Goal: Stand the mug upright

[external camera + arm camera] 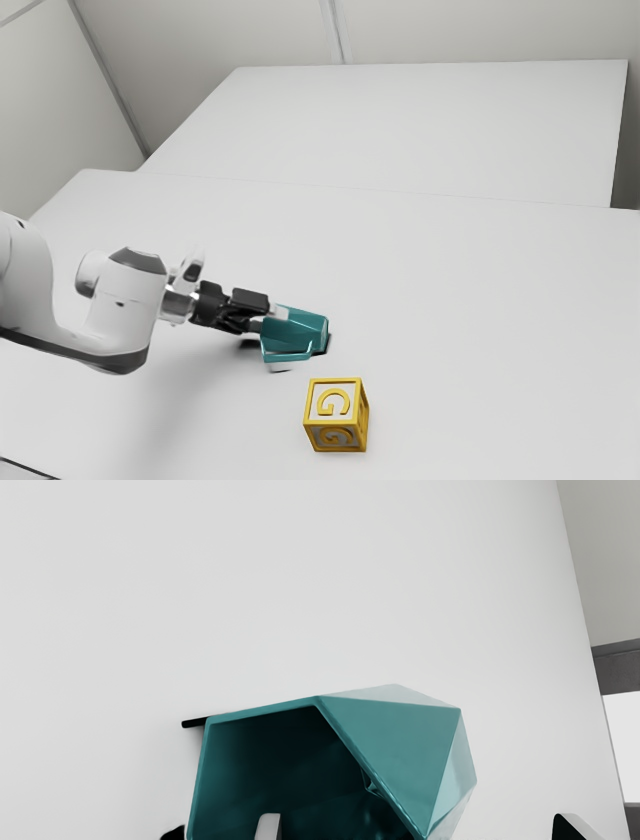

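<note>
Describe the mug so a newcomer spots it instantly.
On the white table, follow the arm to its black gripper. Right there lies a teal, faceted mug, on its side, mouth facing the gripper. Unlike the yellow-framed letter block nearby, it is hollow and has a handle.

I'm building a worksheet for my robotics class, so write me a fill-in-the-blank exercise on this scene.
The mug is not upright but lies on its ____.
The letter on the yellow-edged block is ____.
Of the block and the mug, the ____ is nearer the gripper.

Missing words: side; G; mug
</note>
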{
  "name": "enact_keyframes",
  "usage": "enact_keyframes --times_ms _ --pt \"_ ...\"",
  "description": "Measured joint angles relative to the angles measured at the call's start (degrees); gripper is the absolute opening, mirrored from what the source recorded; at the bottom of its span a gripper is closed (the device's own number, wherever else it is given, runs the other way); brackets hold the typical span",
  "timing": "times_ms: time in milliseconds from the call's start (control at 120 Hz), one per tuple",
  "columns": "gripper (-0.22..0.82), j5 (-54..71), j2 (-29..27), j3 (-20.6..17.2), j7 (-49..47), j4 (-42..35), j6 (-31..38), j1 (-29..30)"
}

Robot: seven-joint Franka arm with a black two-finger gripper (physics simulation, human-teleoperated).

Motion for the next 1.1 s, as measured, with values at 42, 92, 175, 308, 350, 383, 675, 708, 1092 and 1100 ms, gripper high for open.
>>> enact_keyframes --times_ms 42,92,175,308,350,383,675,708,1092,1100 --pt "0.59 -0.13 0.13 0.00 0.24 0.04 0.00 -0.29" --pt "0.59 -0.34 0.27 0.00 0.51 0.05 0.01 -0.60" --pt "0.58 -0.82 0.59 0.00 0.93 0.06 0.04 -1.11" --pt "0.57 -1.60 0.74 0.00 1.49 0.14 0.15 -1.98" --pt "0.56 -1.73 0.74 0.00 1.64 0.15 0.18 -2.23" --pt "0.54 -1.81 0.72 0.00 1.75 0.17 0.21 -2.41" --pt "0.20 -2.10 0.39 -0.01 2.51 0.17 0.54 -2.47" --pt "0.17 -2.11 0.30 -0.02 2.58 0.16 0.56 -2.37" --pt "-0.10 -1.86 -0.85 -0.24 3.16 0.40 0.84 -3.06" --pt "-0.11 -1.86 -0.91 -0.24 3.17 0.40 0.85 -3.09"
